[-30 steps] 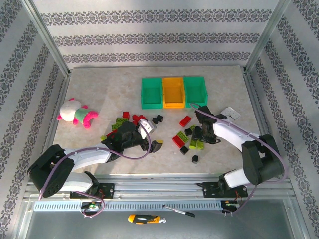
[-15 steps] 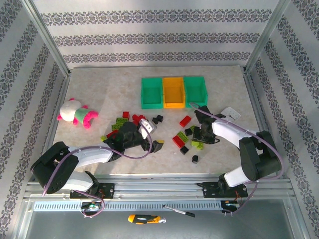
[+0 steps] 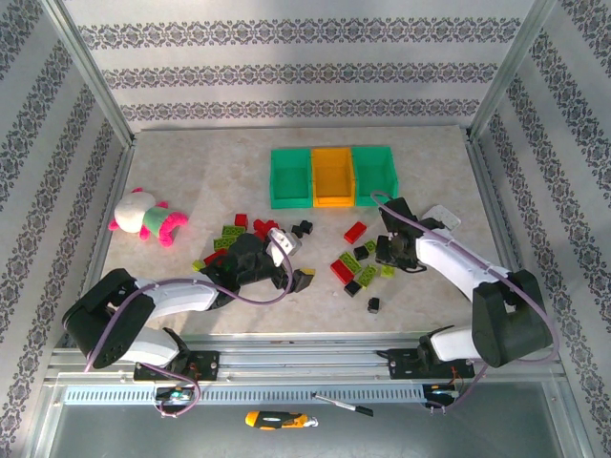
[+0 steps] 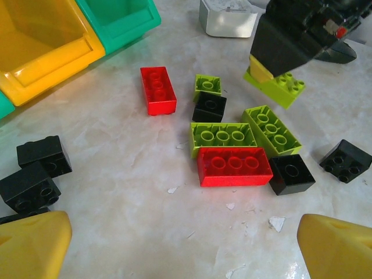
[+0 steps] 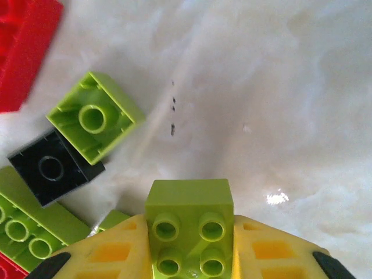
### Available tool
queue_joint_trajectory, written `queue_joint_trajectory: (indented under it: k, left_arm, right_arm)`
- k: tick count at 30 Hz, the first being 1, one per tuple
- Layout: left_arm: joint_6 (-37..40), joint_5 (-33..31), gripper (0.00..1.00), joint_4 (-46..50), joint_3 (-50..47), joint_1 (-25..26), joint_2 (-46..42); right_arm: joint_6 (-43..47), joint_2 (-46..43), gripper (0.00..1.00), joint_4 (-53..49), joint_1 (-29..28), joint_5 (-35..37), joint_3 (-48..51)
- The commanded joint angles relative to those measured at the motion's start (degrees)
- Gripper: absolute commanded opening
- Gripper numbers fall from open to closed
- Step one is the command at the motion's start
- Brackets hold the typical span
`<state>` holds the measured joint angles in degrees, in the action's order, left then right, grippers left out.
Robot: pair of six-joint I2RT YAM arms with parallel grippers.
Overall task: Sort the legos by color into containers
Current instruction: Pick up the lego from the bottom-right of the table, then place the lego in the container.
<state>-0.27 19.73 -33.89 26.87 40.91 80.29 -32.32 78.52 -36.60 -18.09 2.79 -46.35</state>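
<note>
Carry level and unhurried toward the bins [image 3: 333, 198] at the far edge of the table [image 3: 210, 181], with the right gripper [image 4: 273, 72] clamped on the lime brick [image 5: 189, 215] just above the loose bricks [image 4: 234, 165] right of the middle. Then lower well inside one bin before letting go, to avoid a bounce. Leave the left gripper [image 4: 186, 250] spread wide and empty nearer the front edge, and expect hard, glossy, studded plastic, probably slippery on the smooth marbled top.

The left arm [image 3: 177, 296] stretched low and forward, the left gripper [image 4: 186, 250] spread wide. The right arm [image 3: 449, 258] bent inward, the right gripper [image 3: 389, 254] clamped on a lime lego [image 5: 189, 221].
</note>
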Motion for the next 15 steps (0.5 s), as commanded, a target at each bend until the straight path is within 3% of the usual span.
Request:
queue_joint_trajectory:
  k: [1,8,15]
  left_arm:
    - [-0.7,1.2,0.99,-3.7,0.9,0.8,0.8]
    - [-1.6,1.3,0.99,-6.0,0.8,0.9,1.7]
    - [-2.5,-0.7,0.99,-6.7,-0.3,0.8,0.5]
  right_arm:
    - [1.8,-1.8,0.27,1.0,0.3,2.6,-3.1]
    - [6.6,3.4,0.28,7.2,2.4,4.2,-15.1]
    - [12.0,20.6,0.29,12.1,6.3,5.0,-32.7]
